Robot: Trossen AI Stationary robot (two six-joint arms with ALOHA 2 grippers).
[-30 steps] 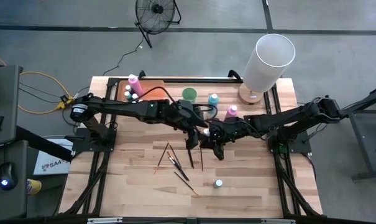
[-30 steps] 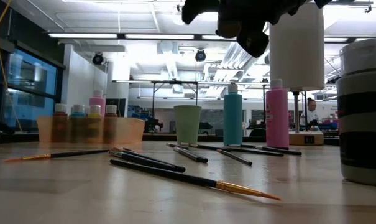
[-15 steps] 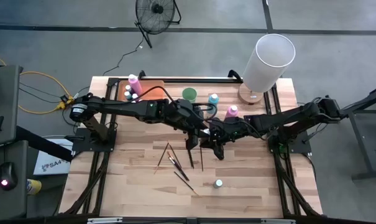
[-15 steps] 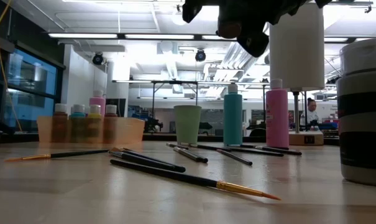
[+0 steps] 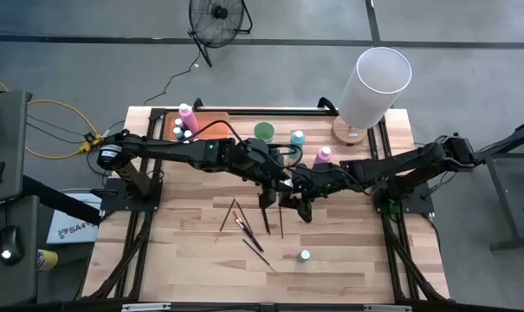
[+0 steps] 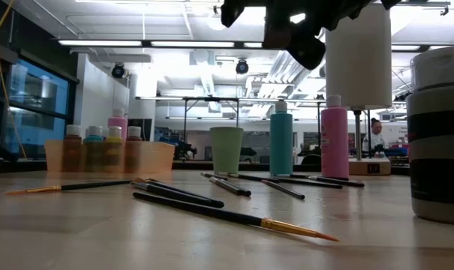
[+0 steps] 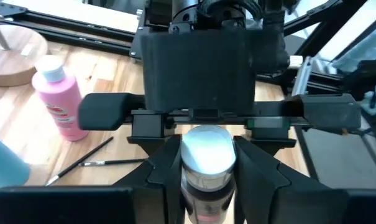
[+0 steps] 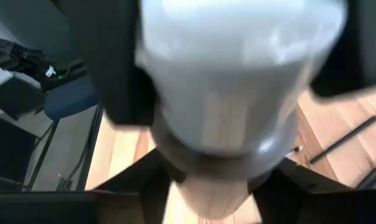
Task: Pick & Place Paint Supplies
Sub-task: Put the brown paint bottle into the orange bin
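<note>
Your two grippers meet over the middle of the table (image 5: 184, 260), and a small paint bottle (image 7: 205, 163) hangs between them, off the wood. In the left wrist view the pale cap sits between the left gripper's (image 5: 283, 185) fingers, which close against its sides, while the right gripper (image 5: 298, 192) faces it from the far side with its wide dark body. In the right wrist view the cap fills the frame with dark fingers on either flank, but the right gripper is opening to let go of the bottle; judge this a handover, with the left one bearing the weight. The bottle should be light, stiff and smooth, so it may slip or twist if pinched on the rounded cap. Take it on the straight wall below the cap, squarely, and let go with one gripper only once the other has it firm. Brushes (image 5: 263, 218) lie scattered near the middle and toward the front edge; they are thin, light and prone to roll, best pinched mid-handle. Another small bottle (image 5: 304, 256) stands alone near the front edge. A pink bottle (image 5: 323, 155) and a blue bottle (image 5: 296, 138) stand toward the back edge beside the cup (image 5: 263, 132). The tray (image 5: 211, 127) at the back-left corner holds more bottles.
</note>
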